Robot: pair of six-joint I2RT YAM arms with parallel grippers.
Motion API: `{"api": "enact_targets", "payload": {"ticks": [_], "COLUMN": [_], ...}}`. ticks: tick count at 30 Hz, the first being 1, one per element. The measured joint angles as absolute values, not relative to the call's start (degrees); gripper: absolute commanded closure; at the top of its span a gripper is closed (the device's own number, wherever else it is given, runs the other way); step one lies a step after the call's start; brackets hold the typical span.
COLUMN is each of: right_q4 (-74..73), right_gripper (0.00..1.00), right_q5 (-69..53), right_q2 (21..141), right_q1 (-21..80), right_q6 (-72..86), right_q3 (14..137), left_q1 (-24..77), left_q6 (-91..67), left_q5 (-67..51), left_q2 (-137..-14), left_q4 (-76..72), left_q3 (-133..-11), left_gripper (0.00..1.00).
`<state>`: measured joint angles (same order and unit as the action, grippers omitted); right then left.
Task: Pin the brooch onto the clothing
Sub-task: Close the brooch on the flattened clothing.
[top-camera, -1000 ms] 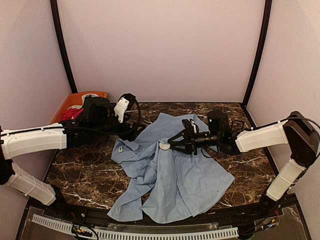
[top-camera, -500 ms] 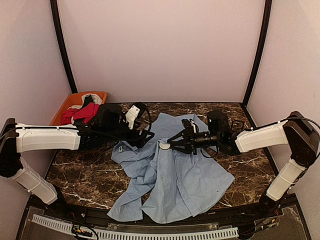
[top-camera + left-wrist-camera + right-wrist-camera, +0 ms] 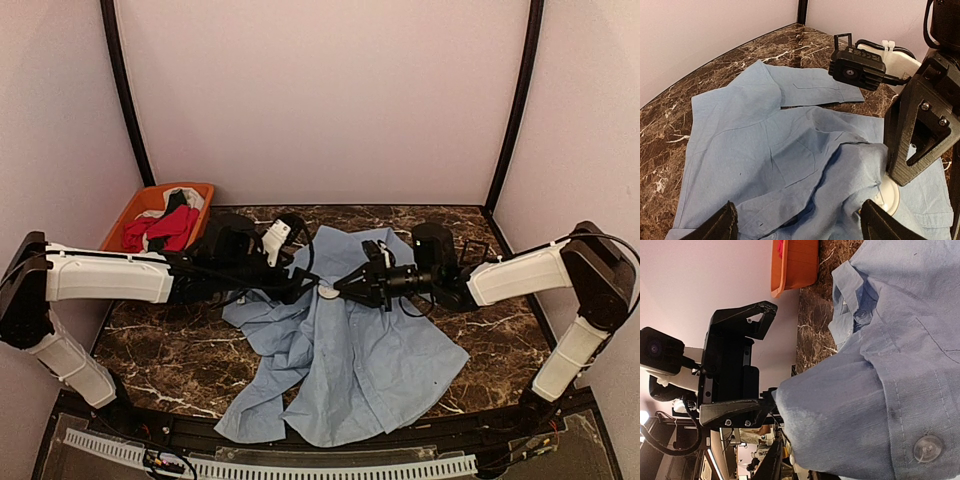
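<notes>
Moved: my left gripper (image 3: 300, 283) has swung away from the orange bin (image 3: 135, 205) and now reaches in over the shirt (image 3: 350, 360), close to the right gripper (image 3: 340, 287).
Shirt: light blue, rumpled across the middle of the marble table (image 3: 170, 340), one fold raised.
Brooch (image 3: 328, 292): white disc on the shirt, at that raised fold.
Right gripper: tips at brooch and fold; I cannot tell whether they pinch.
Left gripper: fingers spread wide, low over the shirt, holding nothing.
Bin: back-left corner, with red, black and white garments (image 3: 165, 225) inside.
</notes>
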<state>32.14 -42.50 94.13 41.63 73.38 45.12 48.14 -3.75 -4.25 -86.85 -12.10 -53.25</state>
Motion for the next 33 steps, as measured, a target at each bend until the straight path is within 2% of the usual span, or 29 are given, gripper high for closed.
{"api": "enact_targets", "payload": {"ticks": [6,21,27,33], "right_q4": [32.7,32.3,24.4,18.4], "right_gripper": [1.00,1.00,1.00,1.00], "right_q5": [-42.6,-43.1,-44.7,-45.2], "right_q2": [95.2,95.9,94.5,91.5], "right_q1": [41.6,41.6,41.6,41.6], "right_q6": [73.9,71.8,58.1,43.4], "right_q3": [45.4,46.3,48.6,49.1], "left_q1": [48.5,48.7,48.1,45.7], "left_q6": [-3.9,-3.9,-4.5,-9.7], "left_q5": [-5.3,-4.9,-5.8,-13.9], "left_q2": [-87.4,-87.5,-85.8,-85.3], "left_q4": [-12.6,-12.8,-12.7,-14.2], "left_q3": [-53.3,-53.2,-53.2,-52.9], "left_gripper": [0.16,0.14,0.13,0.13]}}
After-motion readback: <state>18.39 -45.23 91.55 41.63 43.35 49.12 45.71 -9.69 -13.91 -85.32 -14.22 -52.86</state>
